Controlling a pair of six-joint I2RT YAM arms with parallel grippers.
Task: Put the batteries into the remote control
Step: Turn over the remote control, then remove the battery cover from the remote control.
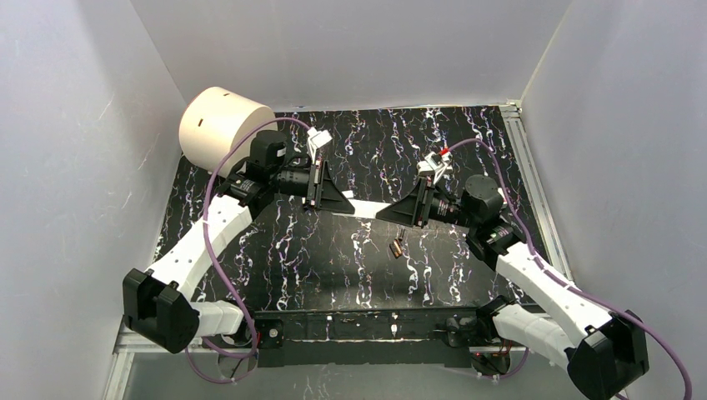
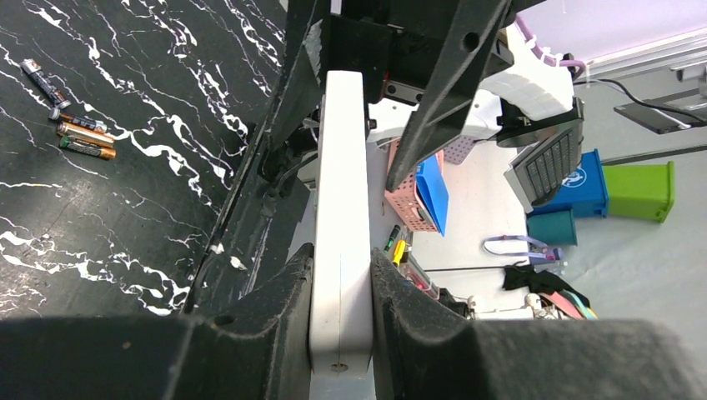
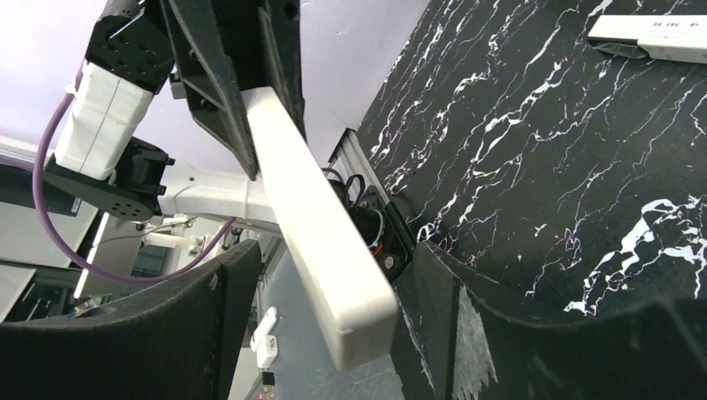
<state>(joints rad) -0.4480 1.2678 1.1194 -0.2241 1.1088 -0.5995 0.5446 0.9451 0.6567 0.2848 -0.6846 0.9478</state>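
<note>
The remote control [image 1: 367, 208], a slim white bar, hangs level above the black marbled table [image 1: 333, 267], spanning the two grippers. My left gripper [image 2: 342, 254] is shut on one end of the remote control [image 2: 343, 167], both pads pressed against its sides. The other end of the remote control [image 3: 308, 208] lies between the spread jaws of my right gripper [image 3: 335, 250], which is open, with a clear gap at its left finger [image 3: 208, 317]. The batteries [image 1: 397, 247] lie in a small cluster on the table below the right gripper [image 1: 402, 213], and they also show in the left wrist view [image 2: 83, 137].
A large cream cylinder [image 1: 221, 125] stands at the back left corner. A white bar with small dark marks lies flat on the table. White walls close in three sides, and a metal rail [image 1: 534, 183] runs along the right edge.
</note>
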